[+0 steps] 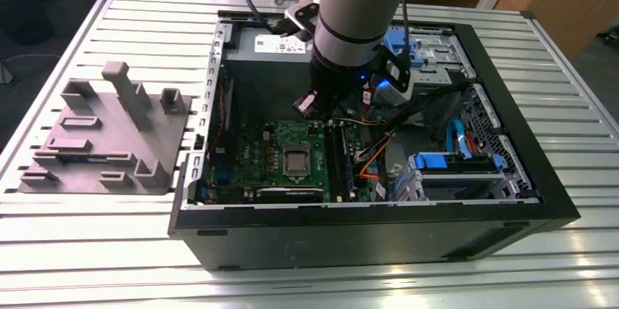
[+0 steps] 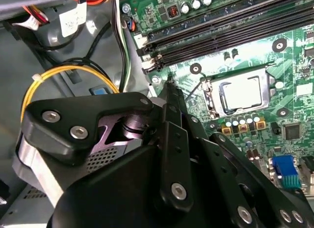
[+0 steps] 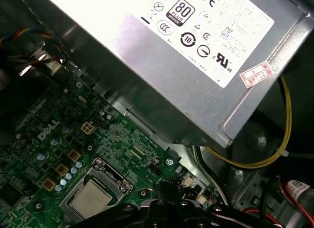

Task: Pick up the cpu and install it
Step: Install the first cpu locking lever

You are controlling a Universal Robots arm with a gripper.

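The cpu (image 2: 240,93), a small silvery square, lies flat inside the shiny metal socket frame (image 2: 210,98) on the green circuit board (image 2: 294,51). In the first wrist view the cpu (image 3: 91,198) sits in the same frame. My gripper (image 2: 169,85) hangs above the board, apart from the socket and off to its side, near the memory slots (image 2: 221,29). Its black fingers meet in one point and hold nothing. In the exterior view the gripper (image 1: 309,106) is inside the open computer case, behind the socket (image 1: 295,158).
The big grey power supply box (image 3: 186,66) stands close beside the gripper. Yellow and other cables (image 2: 73,71) run along the case wall. Blue drive brackets (image 1: 454,164) fill the case's side at the exterior view's right. A grey fixture block (image 1: 101,138) sits outside the case.
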